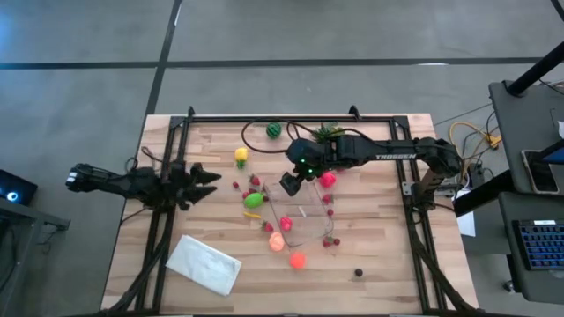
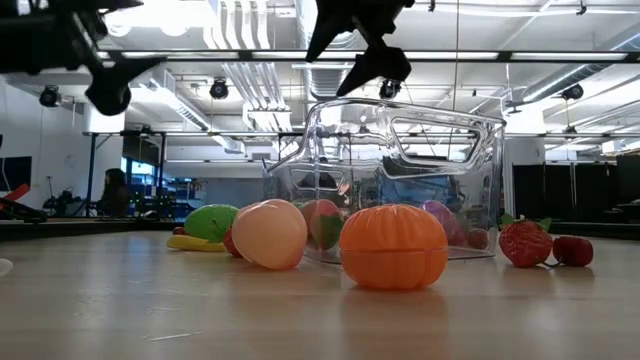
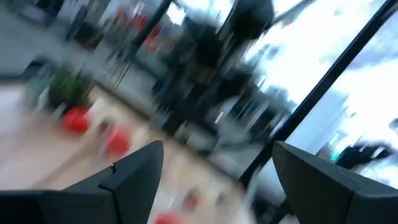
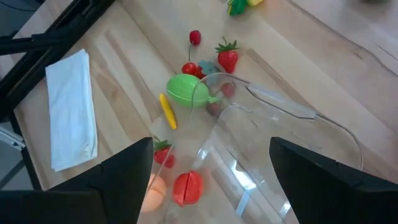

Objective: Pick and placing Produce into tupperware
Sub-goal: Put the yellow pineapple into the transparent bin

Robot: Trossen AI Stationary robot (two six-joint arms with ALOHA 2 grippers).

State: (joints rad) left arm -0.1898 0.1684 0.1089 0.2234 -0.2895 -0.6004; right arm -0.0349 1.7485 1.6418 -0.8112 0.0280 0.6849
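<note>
The clear tupperware [image 1: 300, 217] stands on the table's middle; in the low view [image 2: 400, 175] it rises behind an orange fruit [image 2: 394, 245] and a peach one [image 2: 268, 233]. Produce lies around it: a lime green fruit [image 1: 254, 200], a yellow one [image 1: 241, 157], a pink one [image 1: 328, 180], a striped green one [image 1: 274, 130] and strawberries [image 4: 227, 57]. My right gripper [image 1: 291, 184] hangs open just above the container's far left corner [image 4: 217, 106], apart from it. My left gripper [image 1: 208, 180] is open over the table's left part, above the wood.
A white folded cloth [image 1: 204, 262] lies near the left near corner. A spiky green potted plant [image 1: 328, 132] stands by the far edge, beside my right arm. A small dark object [image 1: 358, 273] sits near the near edge. Dark frame rails [image 1: 163, 220] run along both table sides.
</note>
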